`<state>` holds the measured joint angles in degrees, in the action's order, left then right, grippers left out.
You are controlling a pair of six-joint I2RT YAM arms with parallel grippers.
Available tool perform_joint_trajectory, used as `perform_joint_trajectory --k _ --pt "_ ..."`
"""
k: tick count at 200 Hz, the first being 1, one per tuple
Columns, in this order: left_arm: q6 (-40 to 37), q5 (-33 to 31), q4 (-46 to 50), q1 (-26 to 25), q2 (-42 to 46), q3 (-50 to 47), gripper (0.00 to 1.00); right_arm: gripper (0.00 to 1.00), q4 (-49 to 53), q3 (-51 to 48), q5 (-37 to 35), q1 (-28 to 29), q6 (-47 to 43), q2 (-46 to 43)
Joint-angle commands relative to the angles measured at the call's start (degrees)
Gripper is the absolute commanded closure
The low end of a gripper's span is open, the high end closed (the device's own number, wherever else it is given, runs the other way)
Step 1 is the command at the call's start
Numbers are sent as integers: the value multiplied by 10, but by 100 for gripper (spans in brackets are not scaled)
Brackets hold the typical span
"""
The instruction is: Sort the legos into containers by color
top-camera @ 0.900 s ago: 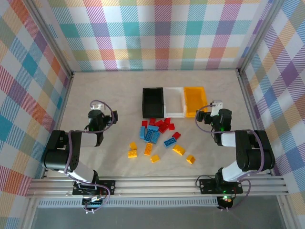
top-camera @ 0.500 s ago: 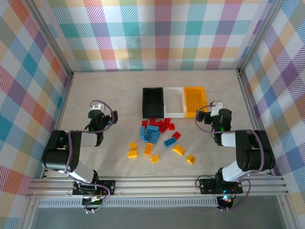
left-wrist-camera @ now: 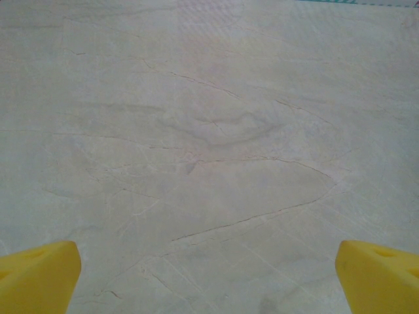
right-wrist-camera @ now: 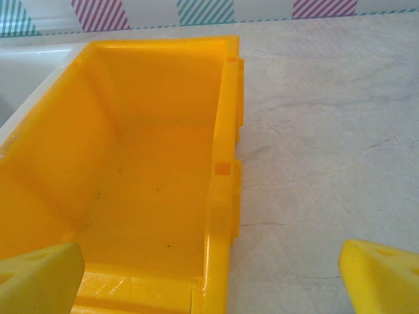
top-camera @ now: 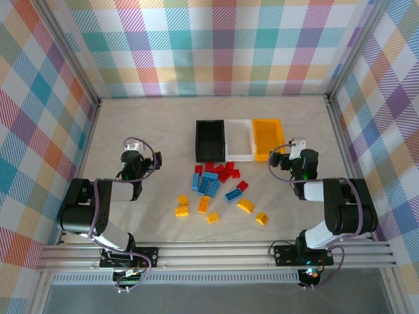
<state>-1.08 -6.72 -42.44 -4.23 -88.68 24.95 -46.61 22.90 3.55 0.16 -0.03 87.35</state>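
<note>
You have one table (top-camera: pixel 150 124) and three containers touching in a row: one black bin (top-camera: pixel 209 142), one white bin (top-camera: pixel 239 145), one yellow-orange bin (top-camera: pixel 268 140). There are two grippers. The left gripper (left-wrist-camera: pixel 209 271) is spread wide over bare table. The right gripper (right-wrist-camera: pixel 209 275) is spread wide, nothing held, at the yellow-orange bin's near right wall. Loose before the bins lie about seven red legos (top-camera: pixel 224 174), tightly clustered, five blue legos (top-camera: pixel 209 187) and six yellow-orange legos (top-camera: pixel 245 205).

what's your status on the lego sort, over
Left gripper open, over bare table. Right gripper open, at the yellow bin, bin empty. Legos loose on the table, unsorted. Nothing blocking them.
</note>
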Motion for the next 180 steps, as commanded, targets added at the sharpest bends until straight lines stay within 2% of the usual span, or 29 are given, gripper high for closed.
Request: perform_joint_trajectory --k 1,58,105,132,165,180 --pt "4 -6 -25 4 -5 -4 0 0 -4 9 4 -3 4 5" --pt "4 -6 -25 4 -4 -4 0 0 -5 8 -1 -3 3 3" --pt "4 -6 -29 4 0 -5 0 0 77 38 -13 -2 9 -31" --pt "21 -47 117 4 57 50 0 0 94 44 -15 -2 10 -38" --pt "29 -49 152 3 98 49 0 0 127 54 -16 -2 11 -44" --pt "46 -52 166 3 113 44 0 0 178 77 -16 -2 20 -50"
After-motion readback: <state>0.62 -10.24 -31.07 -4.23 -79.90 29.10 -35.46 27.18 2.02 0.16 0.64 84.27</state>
